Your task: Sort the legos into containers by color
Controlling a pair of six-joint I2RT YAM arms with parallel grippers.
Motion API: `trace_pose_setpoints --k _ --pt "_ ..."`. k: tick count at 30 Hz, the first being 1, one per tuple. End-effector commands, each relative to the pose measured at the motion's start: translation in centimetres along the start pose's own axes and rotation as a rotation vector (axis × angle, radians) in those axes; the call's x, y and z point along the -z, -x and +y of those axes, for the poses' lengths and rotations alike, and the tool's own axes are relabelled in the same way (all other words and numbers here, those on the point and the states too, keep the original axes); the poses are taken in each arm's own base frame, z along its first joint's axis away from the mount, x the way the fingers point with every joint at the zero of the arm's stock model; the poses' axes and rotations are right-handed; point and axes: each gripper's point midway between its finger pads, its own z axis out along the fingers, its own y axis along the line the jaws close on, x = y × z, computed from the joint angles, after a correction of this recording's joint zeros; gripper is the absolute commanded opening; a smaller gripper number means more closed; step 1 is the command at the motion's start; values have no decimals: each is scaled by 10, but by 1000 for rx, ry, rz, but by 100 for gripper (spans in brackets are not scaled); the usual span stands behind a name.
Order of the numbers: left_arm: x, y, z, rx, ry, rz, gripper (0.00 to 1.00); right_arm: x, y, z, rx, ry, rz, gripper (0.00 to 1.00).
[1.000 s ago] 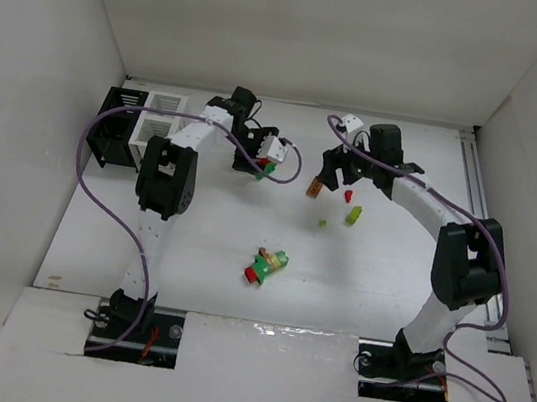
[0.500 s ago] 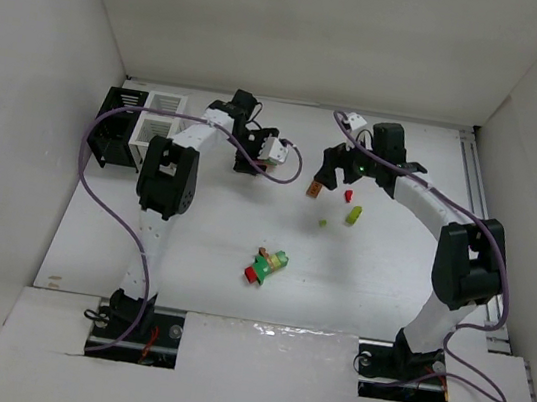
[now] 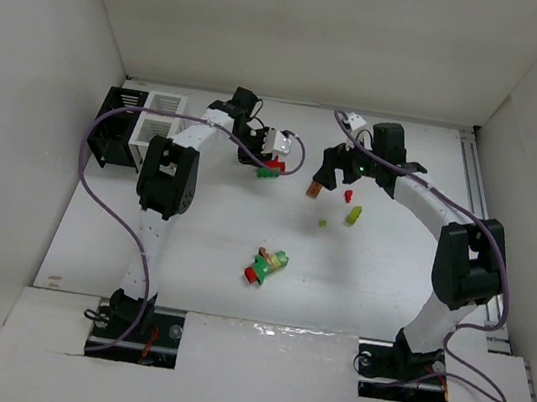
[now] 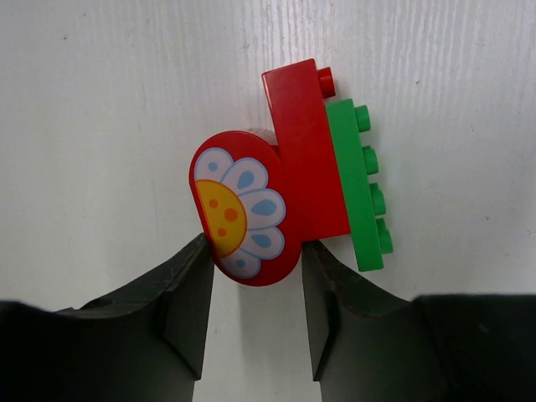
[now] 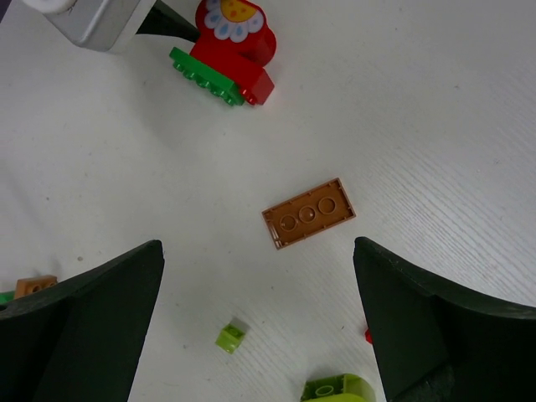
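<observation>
Red plastic flower-printed brick cluster (image 4: 293, 184), backed by a green studded strip, sits at 12 o'clock from my left end effector (image 4: 255, 244), which grips its rounded end. My right end effector (image 5: 258, 247) stands open over the white counter (image 5: 435, 126), with an orange flat brick (image 5: 307, 213) at 12 o'clock.

The left arm (image 3: 149, 239) and right arm (image 3: 427, 210) have white links, black joints, looping purple cables (image 3: 80, 161) and black fingers (image 4: 180, 310).

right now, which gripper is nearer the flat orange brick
Right. The right gripper hangs open over the flat orange brick, which lies between its fingers in the wrist view. The left gripper is farther off to the left, closed on the red and green cluster.
</observation>
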Motion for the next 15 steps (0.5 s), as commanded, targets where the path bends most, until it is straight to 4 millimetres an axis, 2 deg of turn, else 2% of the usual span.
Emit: trace_pose_setpoints --k 1,3,4,5,6,8,9,12,15 --pt "12 15 16 23 51 -35 31 7 30 5 23 26 -73 99" --pt "12 16 14 27 40 -44 24 4 27 7 9 42 -67 99" --pt "9 15 9 24 26 -49 15 4 27 7 9 42 -67 99" --pt "12 19 10 19 30 -61 11 4 27 8 -2 42 -67 99" --pt "8 14 3 32 11 -55 9 2 24 7 -17 43 -59 99" --pt "16 18 3 34 18 -73 4 1 26 7 -30 43 -67 99" --pt "14 16 0 39 11 -71 4 2 33 7 -33 41 -86 99" --pt "22 26 1 81 25 -98 0 -4 36 10 -109 65 -105 100" --pt "37 45 7 159 64 -147 0 -12 47 15 -201 110 -134 100"
